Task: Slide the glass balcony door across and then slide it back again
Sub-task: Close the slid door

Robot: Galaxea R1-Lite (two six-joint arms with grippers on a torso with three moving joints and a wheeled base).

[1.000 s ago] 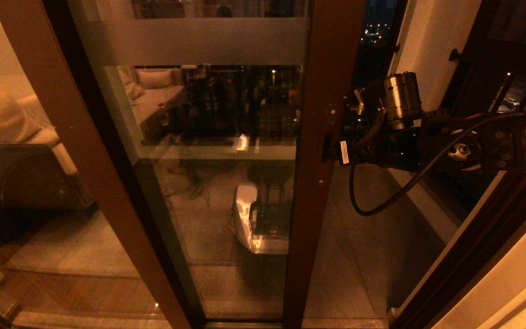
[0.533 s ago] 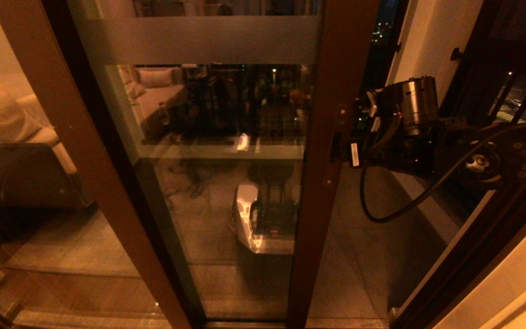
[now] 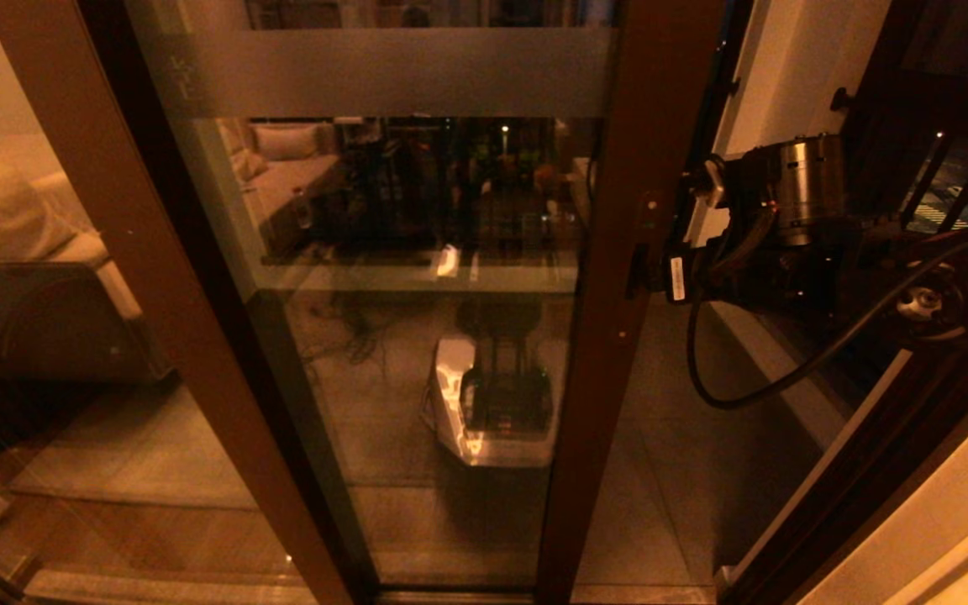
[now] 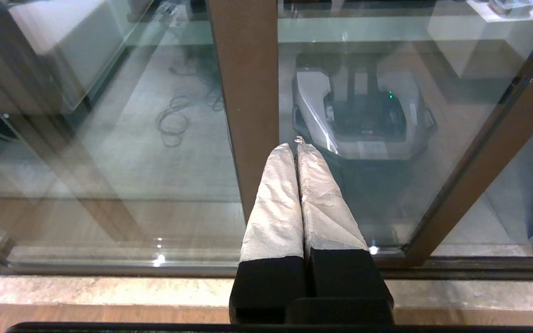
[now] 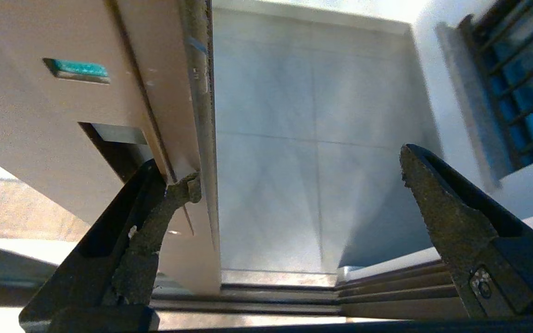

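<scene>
— Reaching in from the right, what are you touching?

— My right gripper (image 5: 294, 185) stands with its fingers spread wide at the edge of the glass balcony door (image 3: 417, 252). One finger (image 5: 155, 217) is hooked against the edge of the door's reddish-brown stile (image 3: 627, 277), just beside the recessed handle slot (image 5: 114, 148); the other finger (image 5: 437, 203) hangs free over the tiled balcony floor (image 5: 312, 138), touching nothing. Nothing is gripped between them.

— And your left gripper?

— My left gripper (image 4: 296, 147) points down at the glass low in front of me, its cloth-wrapped fingers (image 4: 275, 203) pressed together, holding nothing.

— Where does the door stand?

— It fills the middle of the head view, upright in its floor track (image 3: 450, 592). Its frosted band (image 3: 391, 71) runs across near the top. A narrow dark gap separates its right stile from the white wall (image 3: 795, 76) beyond it. On the left a second brown frame post (image 3: 156, 277) slants across the panel.

— What lies farther off?

— My own white base (image 3: 484, 412) is mirrored in the glass, with a pale sofa (image 3: 22, 235) off to the left. Beyond my right arm stand the black-barred railing windows (image 3: 946, 168).
</scene>
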